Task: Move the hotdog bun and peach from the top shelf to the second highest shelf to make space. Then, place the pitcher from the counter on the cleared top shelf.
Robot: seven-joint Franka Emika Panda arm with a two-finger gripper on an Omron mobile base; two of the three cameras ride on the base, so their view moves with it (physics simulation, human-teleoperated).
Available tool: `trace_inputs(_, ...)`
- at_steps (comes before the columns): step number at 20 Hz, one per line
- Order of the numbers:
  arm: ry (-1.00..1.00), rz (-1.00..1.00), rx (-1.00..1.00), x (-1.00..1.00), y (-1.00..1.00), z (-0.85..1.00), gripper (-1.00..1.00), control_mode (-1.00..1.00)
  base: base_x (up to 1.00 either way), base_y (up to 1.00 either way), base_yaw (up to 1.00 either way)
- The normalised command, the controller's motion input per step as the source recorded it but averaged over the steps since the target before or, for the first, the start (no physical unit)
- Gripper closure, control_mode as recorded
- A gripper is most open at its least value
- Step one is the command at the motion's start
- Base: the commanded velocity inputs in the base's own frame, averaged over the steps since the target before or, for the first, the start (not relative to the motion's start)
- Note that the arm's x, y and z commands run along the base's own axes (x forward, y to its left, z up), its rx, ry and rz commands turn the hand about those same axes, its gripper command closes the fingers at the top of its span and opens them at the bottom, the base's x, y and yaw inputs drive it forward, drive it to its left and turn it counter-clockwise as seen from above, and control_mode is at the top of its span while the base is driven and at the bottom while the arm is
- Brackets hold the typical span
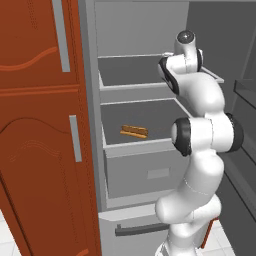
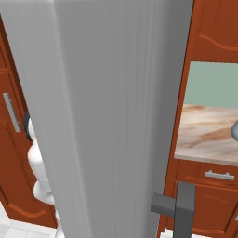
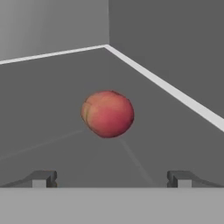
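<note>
In the hand view the peach (image 3: 107, 113), a round red-orange ball, lies on the grey floor of the top shelf (image 3: 52, 131) just ahead of my gripper (image 3: 112, 178). The gripper is open, its fingertips (image 3: 43, 178) spread wide on either side, apart from the peach. In the left base view my arm reaches into the top shelf (image 1: 131, 92) and its own links hide the hand. The hotdog bun (image 1: 134, 131) lies on the shelf below. The pitcher (image 2: 234, 131) shows as a pale grey sliver at the frame's right edge, on the marble-patterned counter (image 2: 204, 135).
The open grey fridge door (image 2: 116, 111) stands close in front of the right base camera, with its handle (image 2: 179, 209) low down. Tall red-brown cupboard doors (image 1: 40, 125) flank the fridge on the left. A grey drawer front (image 1: 150, 175) sits beneath the bun's shelf.
</note>
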Motion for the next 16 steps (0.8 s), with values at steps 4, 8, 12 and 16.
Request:
trace_inputs(4,0.00,0.00,0.00,0.39,-0.16,-0.06,-1.00,-1.00,0.00,0.00,0.00)
trace_inputs(8,0.00,0.00,0.00,0.39,-0.11,-0.07,-1.00,-1.00,0.00,0.00,0.00)
trace_inputs(12,0.00,0.00,0.00,0.37,-0.08,-0.09,-1.00,-1.00,0.00,0.00,0.00)
trace_inputs(16,0.00,0.00,0.00,0.35,-0.08,-0.08,-1.00,-1.00,0.00,0.00,0.00)
